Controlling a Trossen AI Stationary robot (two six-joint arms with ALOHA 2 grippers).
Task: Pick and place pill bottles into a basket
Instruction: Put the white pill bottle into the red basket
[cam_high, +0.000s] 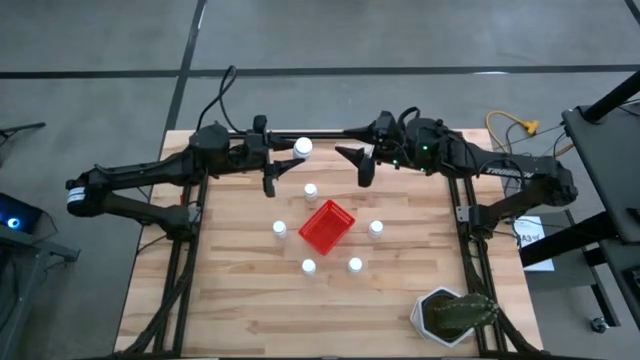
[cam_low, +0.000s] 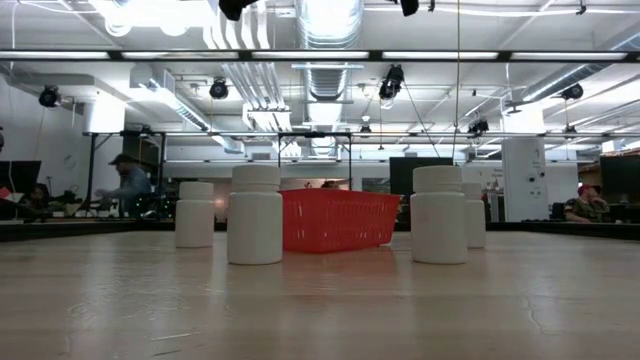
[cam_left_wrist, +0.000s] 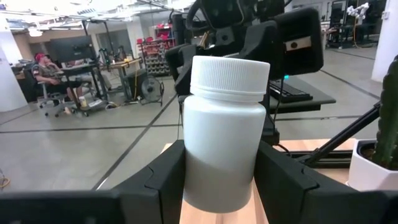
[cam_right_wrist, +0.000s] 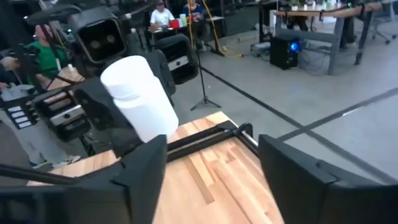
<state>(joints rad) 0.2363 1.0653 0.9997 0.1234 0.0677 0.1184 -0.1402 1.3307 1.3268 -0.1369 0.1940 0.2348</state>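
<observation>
bottle held high at the back, basket waiting below

standing here, i see the left gripper (cam_high: 283, 152) clenched on one pill bottle (cam_high: 303, 147), up over the far edge of the table. in the left wrist view that held bottle (cam_left_wrist: 222, 127) sits upright between the two dark fingers (cam_left_wrist: 166, 180), cap on top, long axis vertical. the right gripper (cam_high: 352, 153) hangs just beside it, facing it, with its jaws spread apart and nothing between them; from the right wrist view the bottle (cam_right_wrist: 138, 98) shows tilted, clear of those fingers.

the red basket (cam_high: 327, 226) sits mid-table, turned at an angle, with nothing in it that i can make out. five more bottles stand loosely around it, apart from its walls; the nearest to the grippers (cam_high: 311, 190) is between them and the basket.

what matters for the coming move, i'd say, is that the basket lies toward the near side of the table from the held bottle, and slightly to the robot's right. the left arm has the load, so it would carry it down there, passing over that standing bottle.

a potted plant (cam_high: 455, 316) sits at the near right corner, well out of the way.
</observation>
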